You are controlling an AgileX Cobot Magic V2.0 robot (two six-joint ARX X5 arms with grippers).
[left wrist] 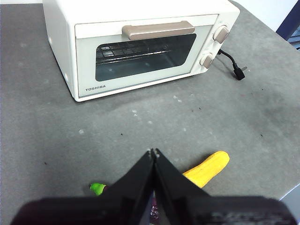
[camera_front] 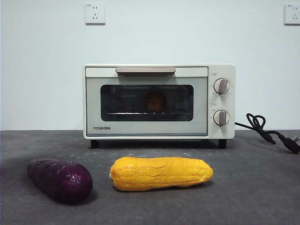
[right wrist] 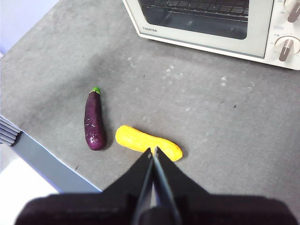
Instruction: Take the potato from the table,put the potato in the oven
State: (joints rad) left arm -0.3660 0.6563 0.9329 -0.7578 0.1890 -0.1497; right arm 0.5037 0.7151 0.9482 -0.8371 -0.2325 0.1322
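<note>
Both grippers, left (left wrist: pixel 153 152) and right (right wrist: pixel 152 151), are held pressed shut and empty above the table (camera_front: pixel 253 187), well apart from the potato (camera_front: pixel 155 101) dimly seen behind the closed door of the oven (camera_front: pixel 158 101).

matte black wedge-shaped jaws on left gripper (left wrist: pixel 153 153) and right gripper (right wrist: pixel 152 151), tapering to thin tips

Plain white wall behind a dark grey surface

The white wall (camera_front: pixel 47 70) rises straight from the far edge of the mottled grey surface (camera_front: pixel 262 187). Two white wall sockets sit high up, one (camera_front: pixel 95 14) towards the left, the other (camera_front: pixel 291 14) at the right edge. Lighting is even and soft.
</note>
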